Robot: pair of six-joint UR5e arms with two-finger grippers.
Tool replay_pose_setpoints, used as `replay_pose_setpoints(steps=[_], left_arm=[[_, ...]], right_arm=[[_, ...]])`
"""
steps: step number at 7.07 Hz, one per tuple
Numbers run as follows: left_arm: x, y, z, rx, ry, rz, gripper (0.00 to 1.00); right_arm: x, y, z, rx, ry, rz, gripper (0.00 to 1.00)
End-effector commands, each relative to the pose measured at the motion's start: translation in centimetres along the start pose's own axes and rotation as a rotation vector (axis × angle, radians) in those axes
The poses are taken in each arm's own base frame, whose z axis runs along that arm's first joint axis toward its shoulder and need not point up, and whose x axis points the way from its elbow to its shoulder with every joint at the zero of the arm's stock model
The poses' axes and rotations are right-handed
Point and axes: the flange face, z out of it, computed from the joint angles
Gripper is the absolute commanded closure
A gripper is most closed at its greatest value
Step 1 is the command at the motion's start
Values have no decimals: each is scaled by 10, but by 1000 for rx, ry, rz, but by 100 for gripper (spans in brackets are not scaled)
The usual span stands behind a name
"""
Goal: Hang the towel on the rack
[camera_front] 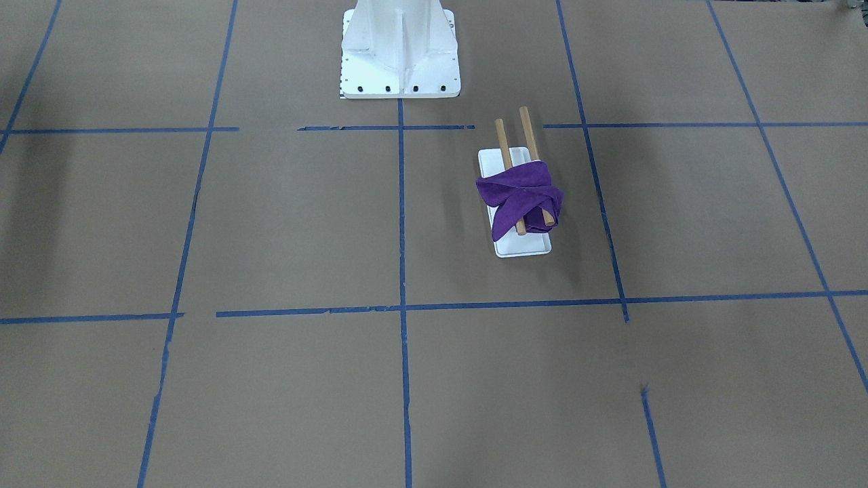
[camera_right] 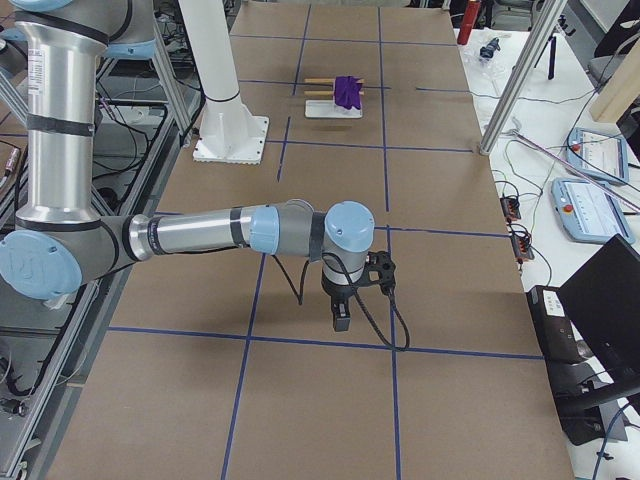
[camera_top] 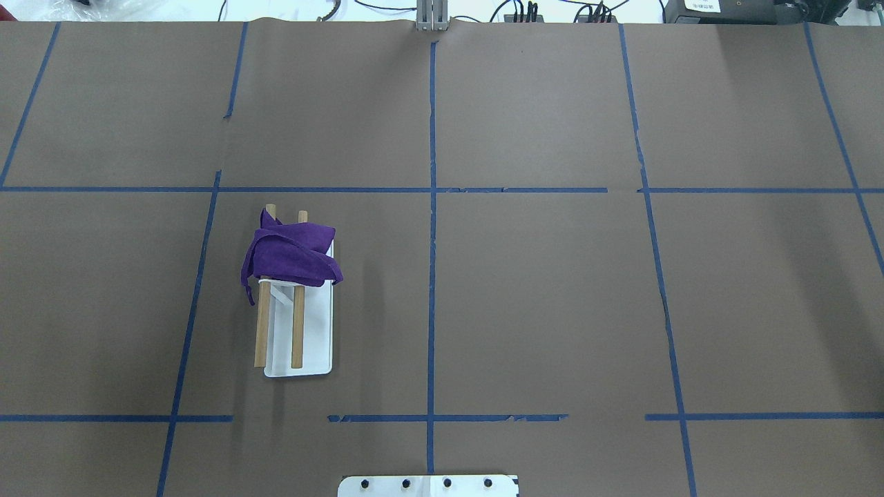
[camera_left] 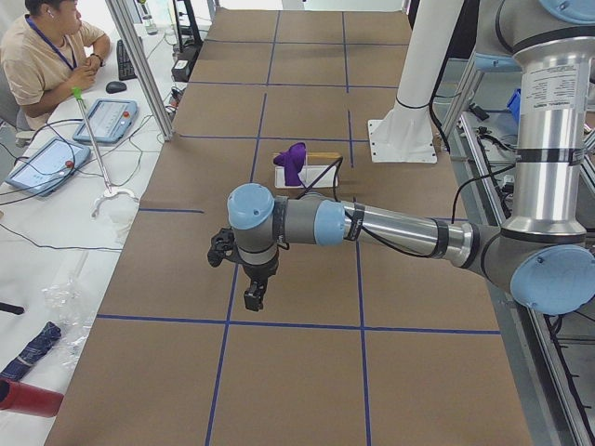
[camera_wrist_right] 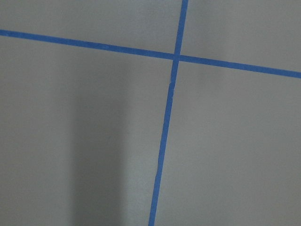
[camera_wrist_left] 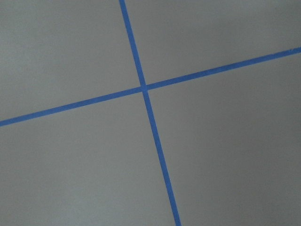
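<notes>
Two rods of your rack (camera_top: pixel 316 338) bear the bunched towel (camera_top: pixel 293 255), likely steadying it. The left gripper (camera_left: pixel 253 299) and right gripper (camera_right: pixel 341 318) hang well away; you cannot tell whether their jaws are apart or together.

Left arm (camera_left: pixel 390 230) outstretched, left hand (camera_left: pixel 253 299) pointing down; right arm (camera_right: pixel 200 232), right hand (camera_right: pixel 341 320) same; grip state unclear.

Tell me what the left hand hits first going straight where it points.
The left hand points down; it would likely meet the brown table cover, near a blue tape crossing.
</notes>
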Motion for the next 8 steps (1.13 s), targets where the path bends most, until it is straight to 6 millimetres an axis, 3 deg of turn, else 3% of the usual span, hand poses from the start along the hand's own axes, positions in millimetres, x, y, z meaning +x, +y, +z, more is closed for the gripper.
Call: replay_pose_setpoints(steps=[1,4,8], left_arm=[[-10,3,3,-35,-36,-19,0],[-2,1,-8,-13,-48,4,0],[-2,0,-7,-15,-45,0,0]], right_arm=[[-1,2,-2,26,-1,33,0],[-5,-4,-6,36,5,16,0],[-7,-5,-5,34,3,12,0]])
